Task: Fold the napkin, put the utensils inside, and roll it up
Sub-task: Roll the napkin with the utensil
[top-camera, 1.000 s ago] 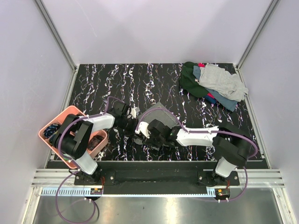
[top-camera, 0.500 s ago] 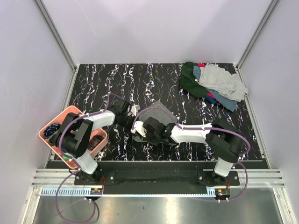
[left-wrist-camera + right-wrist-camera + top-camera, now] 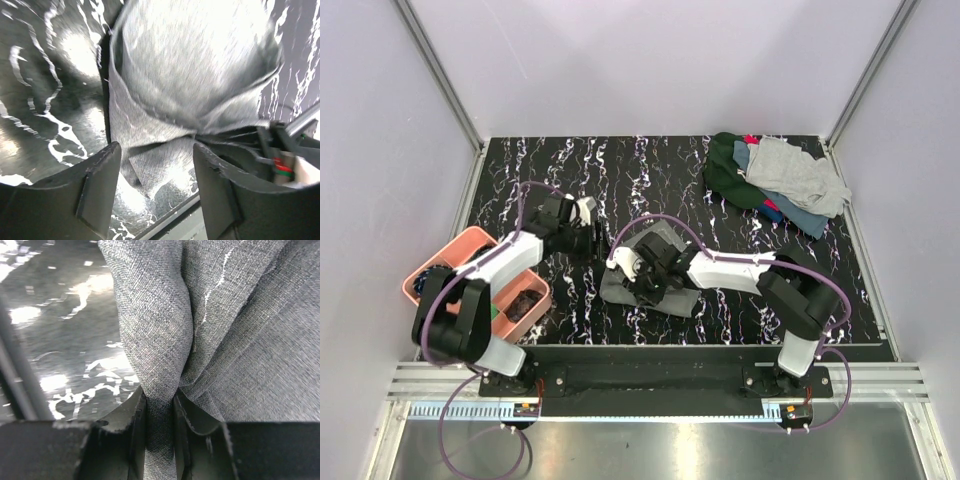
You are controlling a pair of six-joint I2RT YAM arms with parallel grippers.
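Observation:
The grey napkin (image 3: 665, 295) lies crumpled on the black marbled table (image 3: 570, 170), in front of the middle. My right gripper (image 3: 632, 280) is shut on a bunched fold of the napkin (image 3: 235, 340); in the right wrist view the cloth is pinched tight between the right gripper's (image 3: 160, 400) jaws. My left gripper (image 3: 590, 238) hovers just left of the cloth, open and holding nothing. In the left wrist view the left gripper (image 3: 155, 155) has its jaws wide apart, with the napkin (image 3: 190, 75) ahead of them. The utensils show in no view.
A heap of green, light-grey and blue cloths (image 3: 775, 185) lies at the back right corner. A pink bin (image 3: 470, 250) stands at the table's left edge beside the left arm. Pale walls close in the table on three sides.
My left gripper has opened, let go of the napkin and drawn back to the left. My right gripper has shut on a fold of the napkin, which now lies lower and wider.

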